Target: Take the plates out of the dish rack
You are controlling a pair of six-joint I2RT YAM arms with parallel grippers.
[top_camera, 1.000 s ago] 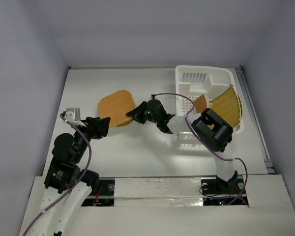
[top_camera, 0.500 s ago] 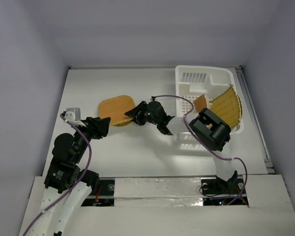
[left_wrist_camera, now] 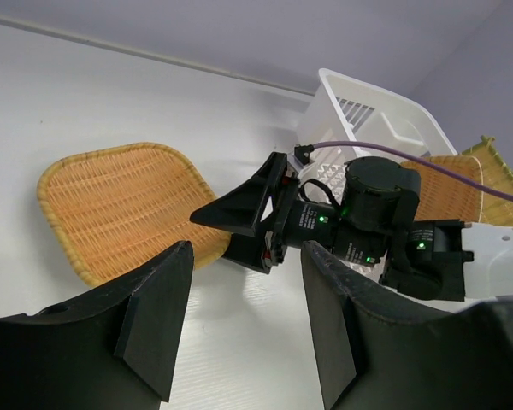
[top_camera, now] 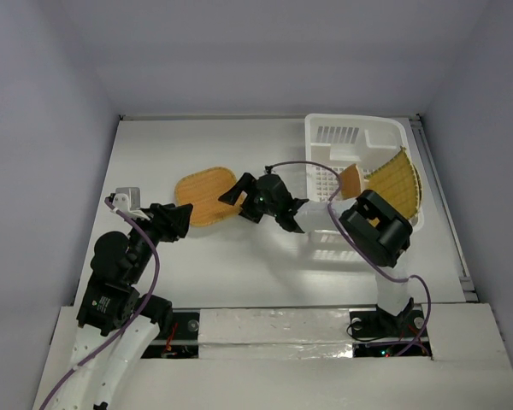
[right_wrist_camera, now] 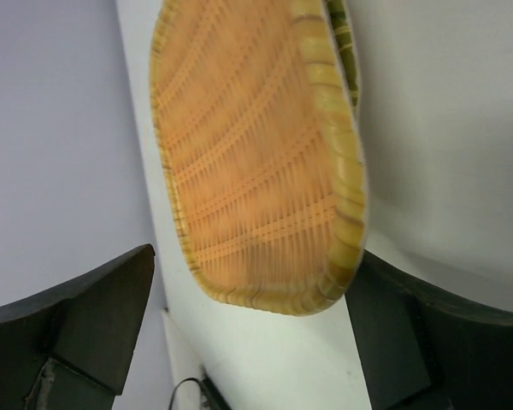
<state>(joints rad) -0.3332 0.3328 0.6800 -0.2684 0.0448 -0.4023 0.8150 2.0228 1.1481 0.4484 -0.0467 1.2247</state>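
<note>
Right gripper: fingers wide apart, clamping nothing. Plate lies flat on table, its rim between them. Left gripper: spread, empty. Judged light, stiff, woven; take by rim. Small plate and large plate stand in rack.

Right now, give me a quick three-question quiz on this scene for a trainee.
1. True or false: the left gripper holds a plate.
2. How many plates stand in the dish rack?
3. The rounded-square plate lies: A, in the rack; B, on the table, left of the rack; C, in the left gripper.
Key: 1 false, open and empty; 2 two, the small plate and the large square plate; 3 B.
</note>
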